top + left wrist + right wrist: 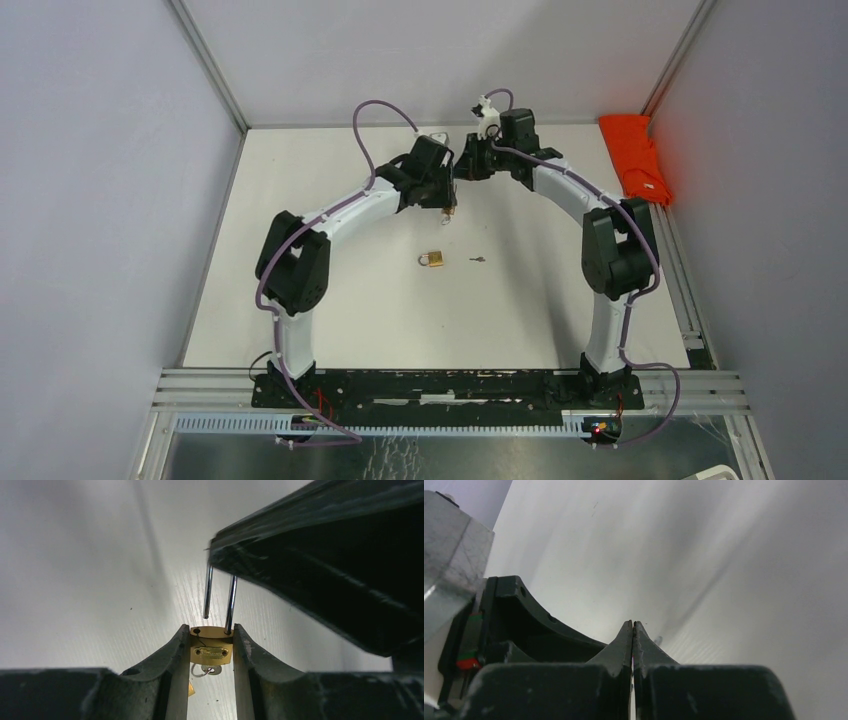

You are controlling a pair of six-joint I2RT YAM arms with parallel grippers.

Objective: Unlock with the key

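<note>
Two arms meet at far centre | left gripper (pixel 211 628) clamps lock (pixel 212 652) by its sides | shackle (pixel 230 602) runs lengthwise toward right gripper (pixel 632 625), one leg free | right fingers (pixel 621 647) pressed together, covering shackle's top; we cannot tell if they pinch it | key (pixel 205 670) hangs beneath lock

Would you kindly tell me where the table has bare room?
Bare: the wide patch between the loose padlock and the arm bases, and the strip between left arm and left wall. Crowded: the middle, around that padlock, the key, the left pincer and the right pincer; an orange cloth fills the far right corner.
</note>
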